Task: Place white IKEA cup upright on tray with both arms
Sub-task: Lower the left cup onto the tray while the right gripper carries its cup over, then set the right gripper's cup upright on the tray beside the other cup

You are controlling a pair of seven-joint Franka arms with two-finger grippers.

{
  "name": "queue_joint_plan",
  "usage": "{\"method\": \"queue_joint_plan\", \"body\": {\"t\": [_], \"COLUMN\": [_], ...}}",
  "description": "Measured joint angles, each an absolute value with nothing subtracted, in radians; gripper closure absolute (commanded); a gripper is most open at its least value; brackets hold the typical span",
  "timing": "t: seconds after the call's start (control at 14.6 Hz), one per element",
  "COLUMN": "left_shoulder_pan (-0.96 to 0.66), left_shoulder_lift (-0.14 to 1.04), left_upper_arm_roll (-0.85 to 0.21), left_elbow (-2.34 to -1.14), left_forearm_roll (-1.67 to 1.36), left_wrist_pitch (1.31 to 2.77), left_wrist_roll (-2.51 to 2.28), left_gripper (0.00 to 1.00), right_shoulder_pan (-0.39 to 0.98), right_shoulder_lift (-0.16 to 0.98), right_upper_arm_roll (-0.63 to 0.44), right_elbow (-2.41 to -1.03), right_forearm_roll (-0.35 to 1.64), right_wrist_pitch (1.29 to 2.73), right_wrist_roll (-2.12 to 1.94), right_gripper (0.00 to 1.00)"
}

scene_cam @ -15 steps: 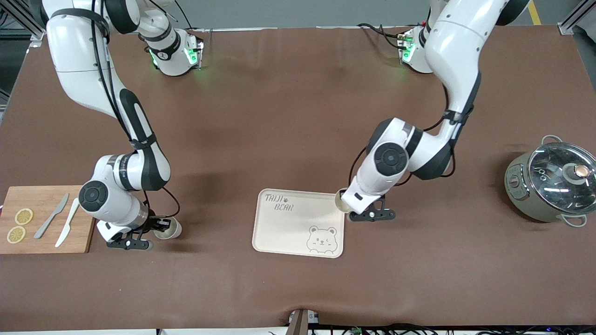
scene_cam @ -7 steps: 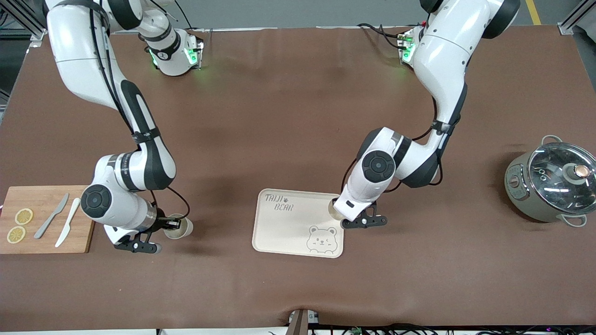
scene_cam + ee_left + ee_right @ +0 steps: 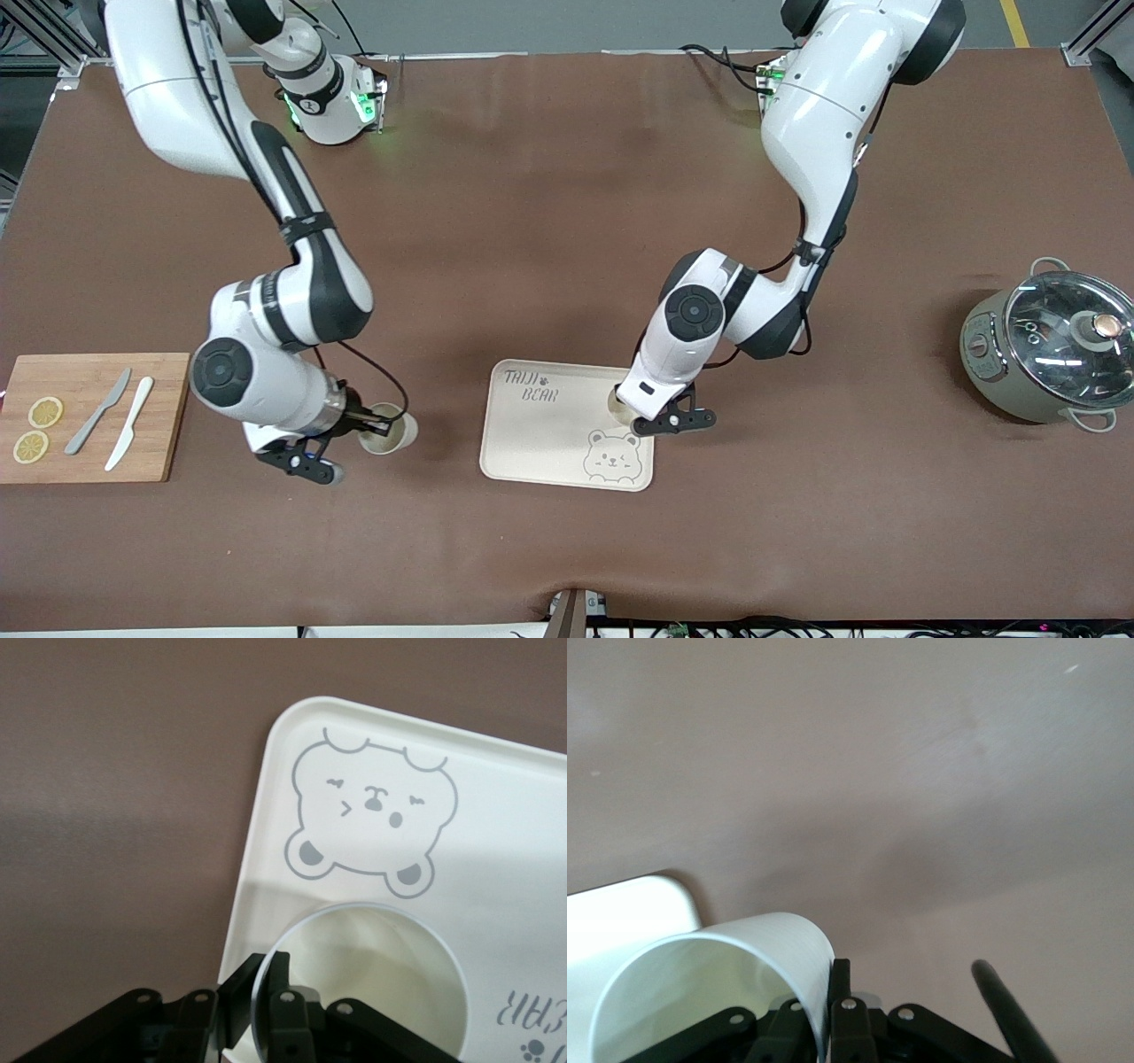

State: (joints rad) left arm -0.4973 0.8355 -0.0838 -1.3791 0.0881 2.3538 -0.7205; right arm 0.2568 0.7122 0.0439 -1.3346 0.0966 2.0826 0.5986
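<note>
Now both arms are closing in on the cream tray (image 3: 540,434), each carrying a white cup. A second ago the left arm's cup was hanging just off the tray's edge at the left arm's end; it is now over the tray's inside, above the bare patch between the "TAIJI BEAR" lettering and the bear face. The left gripper (image 3: 631,409) is pinching that cup's wall, fingers (image 3: 237,1003) narrowed on the rim of the left cup (image 3: 372,979), mouth facing up, so this one looks close to being set down upright.

The right arm has swung away from the wooden cutting board (image 3: 89,416) and is bringing the right cup (image 3: 387,429) over the bare table toward the tray, though well apart from it yet. The right gripper (image 3: 370,428) is clamped on that cup's rim, fingers (image 3: 837,992) narrow on the wall. I judge the left placement comes first, the right cup following.
</note>
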Motion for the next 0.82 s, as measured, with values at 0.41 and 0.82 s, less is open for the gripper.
{"method": "queue_joint_plan", "body": {"t": [0.41,0.82], "left_shoulder_pan": [-0.501,-0.502], "left_shoulder_lift": [0.839,0.843], "left_upper_arm_roll": [-0.080,-0.078], "left_elbow": [-1.368,-1.368], "left_forearm_roll": [0.088,0.088], "left_wrist_pitch": [2.354,2.354], "left_wrist_roll": [-0.730,-0.730], "left_gripper": [1.00,1.00], "right_shoulder_pan": [0.372,0.446], "right_shoulder_lift": [0.731,0.806], "right_upper_arm_roll": [0.046,0.045], "right_elbow": [-1.290,-1.276], "right_forearm_roll": [0.096,0.095], "right_wrist_pitch": [2.097,2.219], "right_wrist_roll": [0.817,0.934], "right_gripper": [1.00,1.00]}}
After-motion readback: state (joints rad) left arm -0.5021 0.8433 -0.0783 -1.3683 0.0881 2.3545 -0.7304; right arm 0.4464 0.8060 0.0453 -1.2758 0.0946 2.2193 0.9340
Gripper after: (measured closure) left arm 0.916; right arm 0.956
